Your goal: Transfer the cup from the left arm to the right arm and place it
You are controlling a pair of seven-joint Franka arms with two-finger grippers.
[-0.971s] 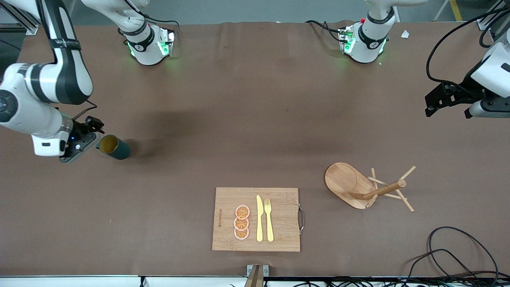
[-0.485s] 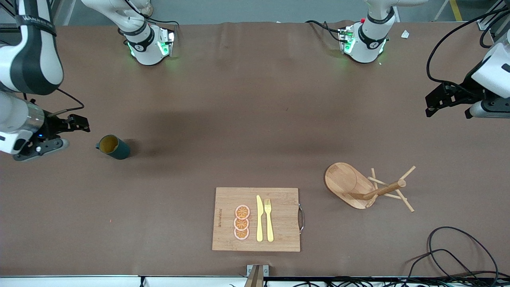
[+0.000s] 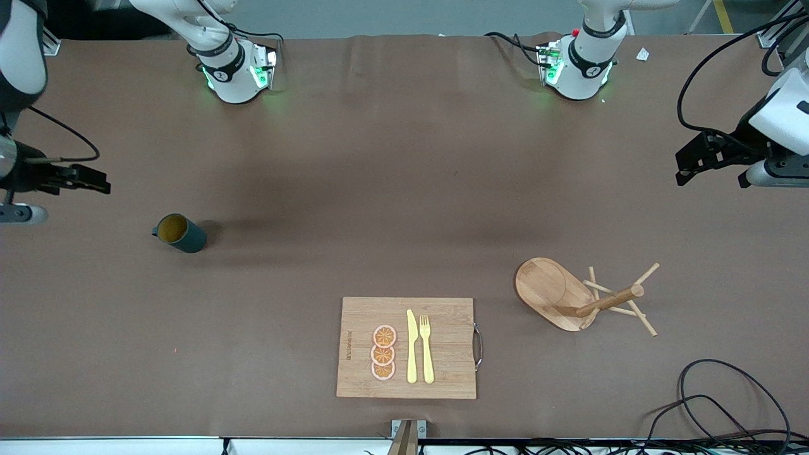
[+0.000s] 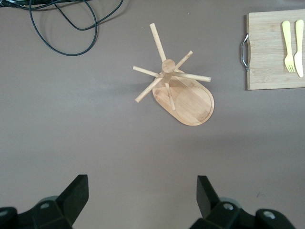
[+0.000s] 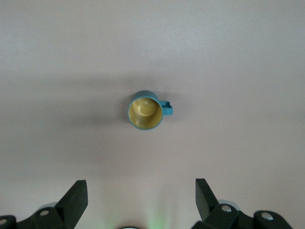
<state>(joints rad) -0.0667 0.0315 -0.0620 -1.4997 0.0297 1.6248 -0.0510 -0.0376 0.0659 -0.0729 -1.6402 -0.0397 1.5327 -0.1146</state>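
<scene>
Toward the right arm's end of the worktop [image 3: 404, 158], you find the cup [image 3: 180, 233] standing upright on its base, mouth up, its yellowish inside in plain sight. Its loop handle points toward the right arm's end of the worktop. Nothing touches it.

Check the right gripper [image 3: 85, 179]. It hangs in the air over bare worktop at that same end, well apart from the cup. Its jaws stand wide and hold nothing. In the right wrist view the cup [image 5: 145, 110] sits centred between the two fingertips [image 5: 76, 193] and well below them.

Check the left gripper [image 3: 692, 161]. It waits over the left arm's end of the worktop, jaws wide and empty. In the left wrist view the wooden peg stand [image 4: 178, 90] lies under it, with one end of the cutting board [image 4: 274, 52] also in view.

Note the governing relation: the cup's axis is vertical, and the cup lies at the right arm's end, so the right arm is by far the nearer. Judged from this layout, the cup appears already placed and released, and no grasp is in hand. Any renewed approach should descend from above, with the jaws straddling the rim clear of the handle.

Other items present: orange slices [image 3: 383, 352], knife [image 3: 411, 346] and fork [image 3: 427, 349] on the cutting board [image 3: 452, 373].
</scene>
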